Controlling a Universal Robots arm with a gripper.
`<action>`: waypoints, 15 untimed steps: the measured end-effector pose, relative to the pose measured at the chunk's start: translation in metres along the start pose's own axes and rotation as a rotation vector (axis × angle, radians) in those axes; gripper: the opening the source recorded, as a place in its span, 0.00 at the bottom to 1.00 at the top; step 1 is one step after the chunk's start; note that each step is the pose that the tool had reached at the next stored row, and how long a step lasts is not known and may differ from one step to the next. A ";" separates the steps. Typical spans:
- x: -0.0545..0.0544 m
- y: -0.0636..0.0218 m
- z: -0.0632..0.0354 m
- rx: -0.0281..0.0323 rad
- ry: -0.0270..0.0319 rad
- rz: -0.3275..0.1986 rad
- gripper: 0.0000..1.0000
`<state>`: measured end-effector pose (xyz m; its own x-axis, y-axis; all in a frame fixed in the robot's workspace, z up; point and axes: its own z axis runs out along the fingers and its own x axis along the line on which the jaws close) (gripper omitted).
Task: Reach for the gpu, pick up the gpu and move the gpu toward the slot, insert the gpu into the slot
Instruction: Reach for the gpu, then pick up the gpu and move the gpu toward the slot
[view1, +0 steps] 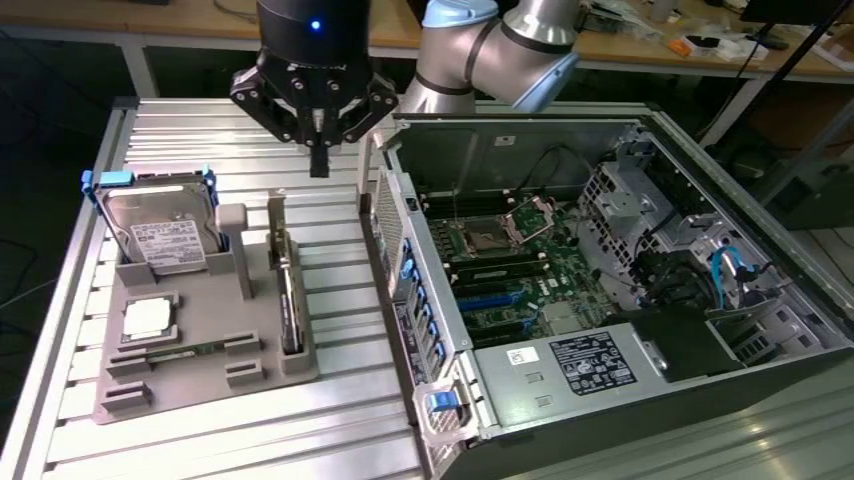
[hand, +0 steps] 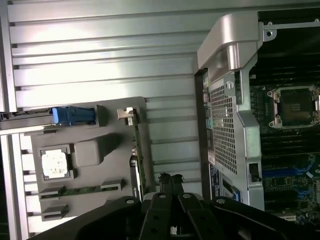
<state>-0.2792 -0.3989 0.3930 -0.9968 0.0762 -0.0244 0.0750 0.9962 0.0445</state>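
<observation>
— What sits in the grey tray (view1: 200, 390) on the worktop (view1: 334, 440)?

— One hard drive (view1: 167, 240), one processor chip (view1: 147, 318), one memory stick (view1: 180, 352), and the gpu (view1: 288, 300) standing on edge along its right side in the exterior view.

— And you?

— My jaws are pressed together, empty, hanging above the worktop near the gpu, not touching it. Rightward, one open computer case (view1: 534, 119) holds the blue slot (view1: 497, 298).
</observation>
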 end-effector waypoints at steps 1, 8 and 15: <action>0.003 -0.0003 -0.0001 0.0001 0.0000 0.000 0.11; 0.031 -0.0024 -0.0005 0.0000 0.0000 0.000 0.11; 0.042 -0.0032 -0.0007 0.0000 0.0000 0.000 0.11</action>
<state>-0.3217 -0.3989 0.3925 -0.9968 0.0761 -0.0244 0.0750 0.9962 0.0445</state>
